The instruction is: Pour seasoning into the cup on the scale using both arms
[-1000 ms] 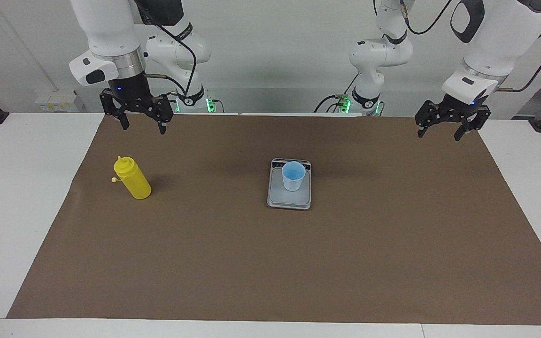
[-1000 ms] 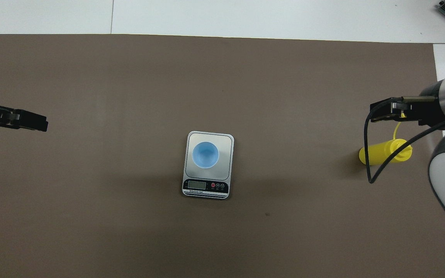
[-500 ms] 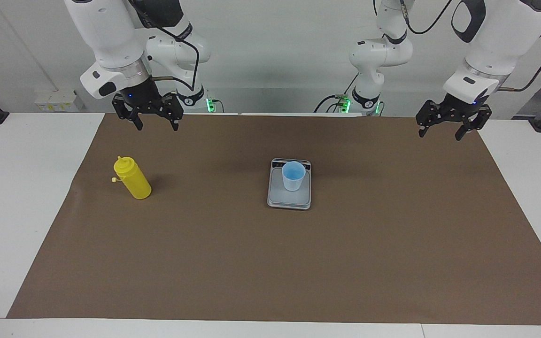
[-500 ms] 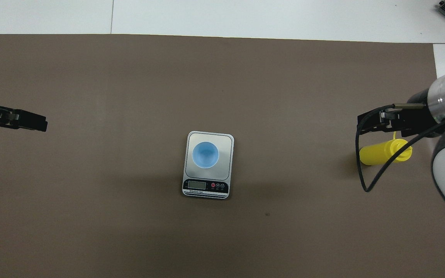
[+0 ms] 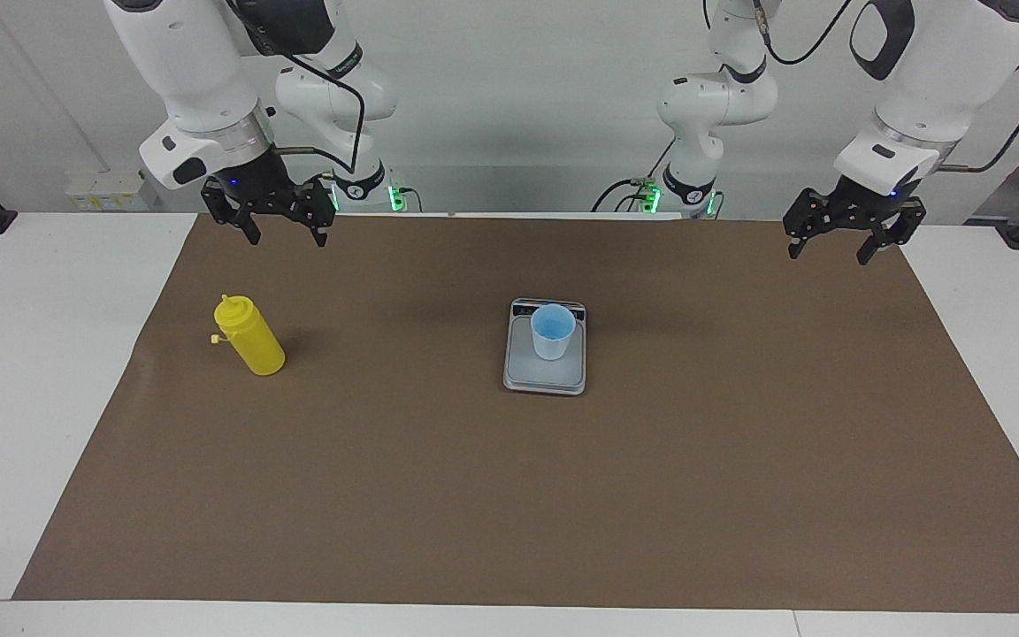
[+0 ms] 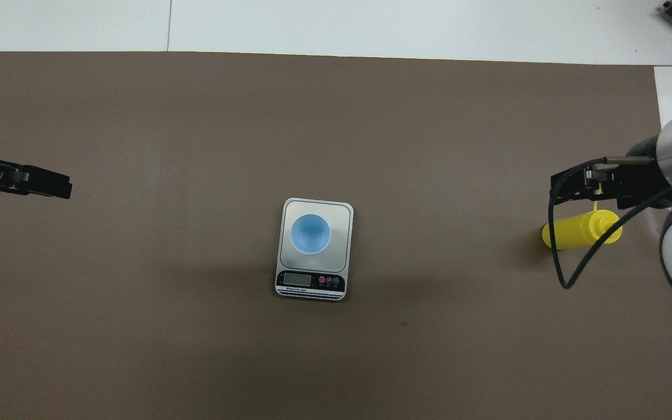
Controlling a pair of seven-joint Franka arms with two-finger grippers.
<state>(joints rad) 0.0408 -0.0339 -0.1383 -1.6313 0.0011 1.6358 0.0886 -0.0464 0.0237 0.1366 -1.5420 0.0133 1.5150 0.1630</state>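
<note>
The seasoning, a yellow squeeze bottle (image 5: 250, 338) (image 6: 581, 229), stands upright on the brown mat toward the right arm's end of the table. The light blue cup (image 5: 553, 330) (image 6: 310, 233) sits on the silver scale (image 5: 545, 379) (image 6: 343, 211) in the middle of the mat. My right gripper (image 5: 287, 239) (image 6: 569, 185) hangs open in the air over the mat close to the bottle, well clear of it. My left gripper (image 5: 828, 256) (image 6: 50, 186) waits open over the mat's other end, holding nothing.
The brown mat (image 5: 509, 495) covers most of the white table (image 5: 41, 354). The scale's dark display strip (image 6: 311, 282) faces the robots. A black cable (image 6: 563, 268) loops down from the right arm beside the bottle.
The right gripper has moved a little and its wrist has swung and tilted above the bottle. The left arm, bottle, cup and scale have not moved.
</note>
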